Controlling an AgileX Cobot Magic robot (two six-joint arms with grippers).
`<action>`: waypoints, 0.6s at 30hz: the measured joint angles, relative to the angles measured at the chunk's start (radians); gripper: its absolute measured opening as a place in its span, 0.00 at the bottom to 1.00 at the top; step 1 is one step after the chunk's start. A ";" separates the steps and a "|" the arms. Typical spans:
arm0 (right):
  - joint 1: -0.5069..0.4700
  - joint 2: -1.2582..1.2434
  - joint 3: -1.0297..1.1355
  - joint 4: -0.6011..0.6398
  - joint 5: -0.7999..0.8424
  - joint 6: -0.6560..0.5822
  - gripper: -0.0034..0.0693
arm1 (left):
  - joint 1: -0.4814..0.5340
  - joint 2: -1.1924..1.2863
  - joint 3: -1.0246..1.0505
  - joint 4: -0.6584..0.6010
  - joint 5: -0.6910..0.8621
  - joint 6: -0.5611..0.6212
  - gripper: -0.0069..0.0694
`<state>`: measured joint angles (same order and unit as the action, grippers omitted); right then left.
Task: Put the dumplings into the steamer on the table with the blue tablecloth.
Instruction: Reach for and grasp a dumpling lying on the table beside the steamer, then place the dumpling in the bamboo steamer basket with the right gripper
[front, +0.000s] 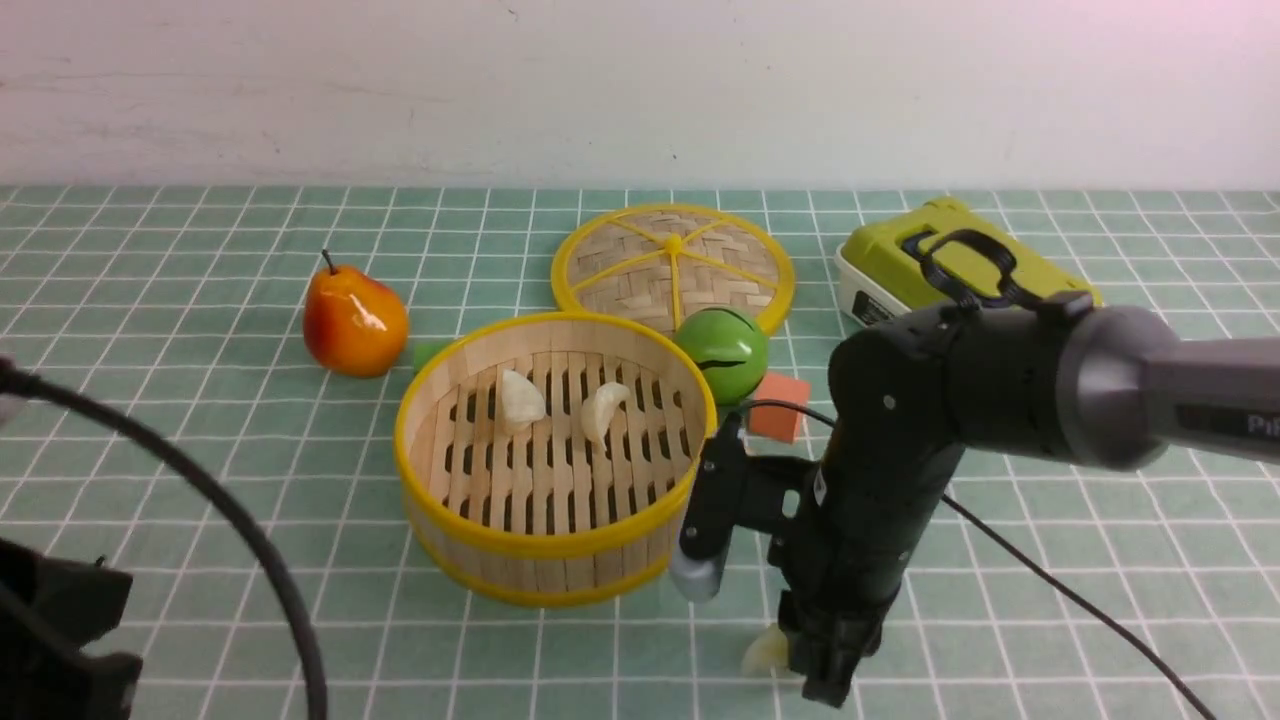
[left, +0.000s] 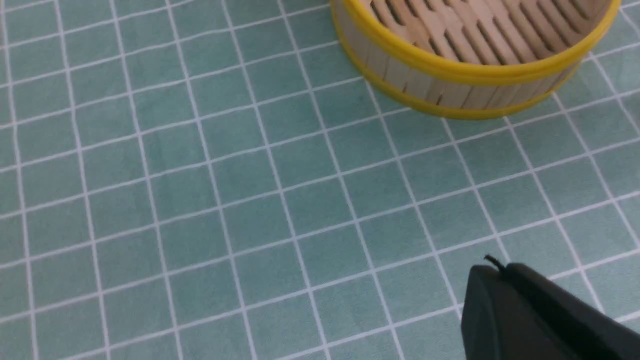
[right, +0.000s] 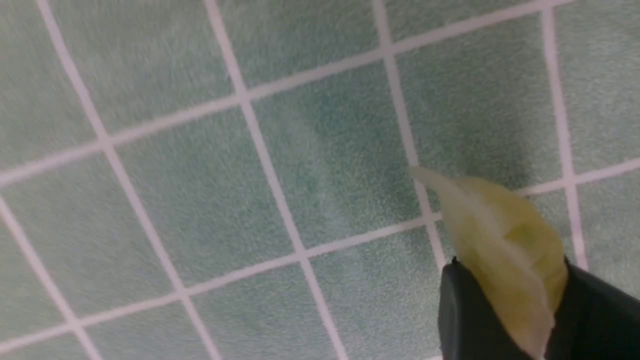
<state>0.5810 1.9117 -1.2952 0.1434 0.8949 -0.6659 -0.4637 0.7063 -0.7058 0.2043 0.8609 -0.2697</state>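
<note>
Cream-coloured and glossy, the dumpling (right: 505, 240) is probably light, stiff and slippery; grip it across the thick middle. The right gripper (front: 825, 665) is closed on it, down at the blue tablecloth (front: 200, 450), near the steamer (front: 545, 550), which holds 2 more dumplings (front: 522, 397). Opening of the left gripper (left: 505, 285): none.
</note>
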 joint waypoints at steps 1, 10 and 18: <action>0.000 -0.004 -0.021 0.004 0.030 0.047 0.32 | 0.000 -0.016 0.019 0.009 -0.004 -0.019 0.07; 0.000 -0.011 -0.274 0.196 0.207 0.300 0.32 | 0.000 -0.236 0.239 0.239 -0.116 -0.361 0.07; 0.058 0.090 -0.353 0.453 -0.207 0.412 0.32 | 0.000 -0.347 0.312 0.322 -0.250 -0.520 0.07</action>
<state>0.6393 2.0013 -1.6477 0.5960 0.6880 -0.2543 -0.4637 0.3592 -0.3941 0.5261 0.6110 -0.7900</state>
